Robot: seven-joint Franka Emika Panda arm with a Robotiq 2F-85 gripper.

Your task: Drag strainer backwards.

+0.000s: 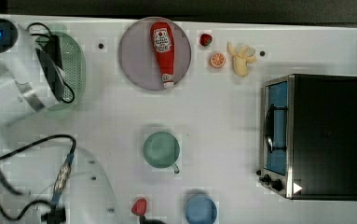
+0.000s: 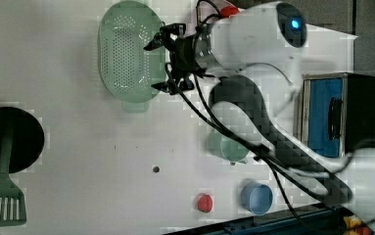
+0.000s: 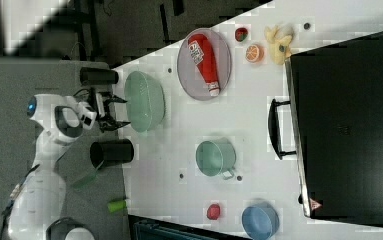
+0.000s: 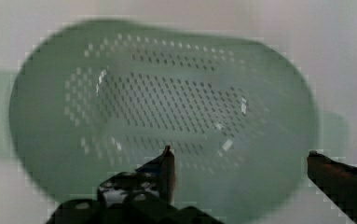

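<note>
spread tool (image 2: pixel 158 65) seemingly above strainer (image 2: pixel 126 54)

A white label is seen on the red ketchup bottle (image 1: pixel 162 51) lying on the lilac plate (image 1: pixel 132 56), but its lettering cannot be read; no other text is legible.

In the top view the arm (image 1: pixel 22 70) covers the left half of the strainer (image 1: pixel 76 65) at upper left, and the gripper cannot be made out under it. The blue bowl (image 1: pixel 200 211) is cut by the bottom edge. In the left view the spatula (image 2: pixel 1 196) is cropped at lower left, and cables cross the mug (image 2: pixel 226 147). In the wrist view the strainer's (image 4: pixel 162 116) rim is blurred and the right finger (image 4: pixel 339 175) runs off the frame.
</note>
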